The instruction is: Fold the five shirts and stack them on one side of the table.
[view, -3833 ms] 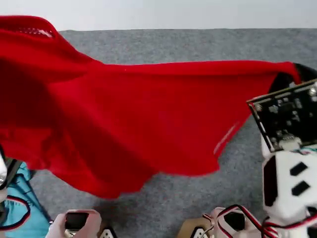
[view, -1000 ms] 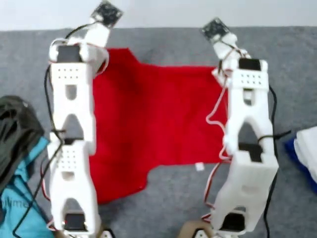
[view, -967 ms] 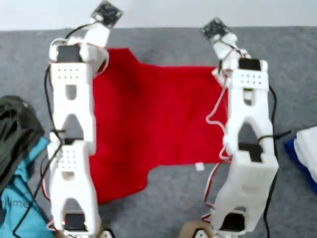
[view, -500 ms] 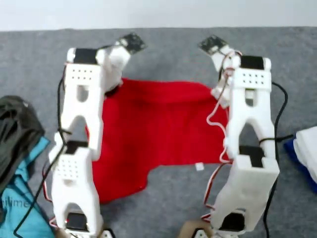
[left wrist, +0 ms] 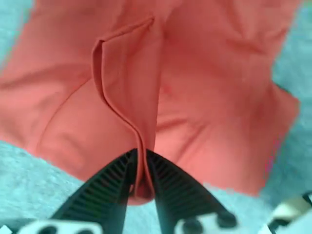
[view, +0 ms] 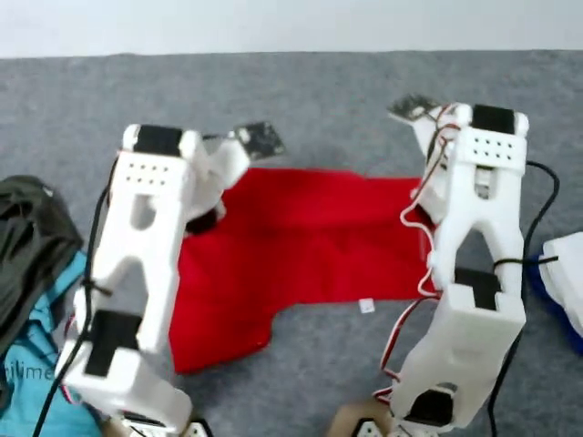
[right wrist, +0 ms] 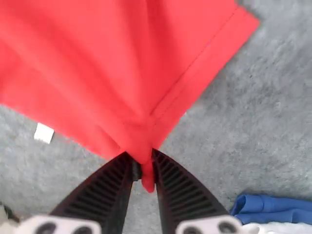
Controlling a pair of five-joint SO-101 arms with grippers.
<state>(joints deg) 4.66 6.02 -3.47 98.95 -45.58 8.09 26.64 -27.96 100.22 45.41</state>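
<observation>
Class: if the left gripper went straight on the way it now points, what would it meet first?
The left gripper, shut on a fold of the red cloth shirt, points at the rest of that shirt spread beyond; it would probably meet that cloth first, though depth is unclear.

Red shirt (view: 301,237): you are drawing its far edge back toward yourself, so the cloth is doubling over and covering less of the grey table (view: 346,91). Left gripper (left wrist: 141,183) and right gripper (right wrist: 143,178): both are retreating from the far side, each pinching a fold.
</observation>
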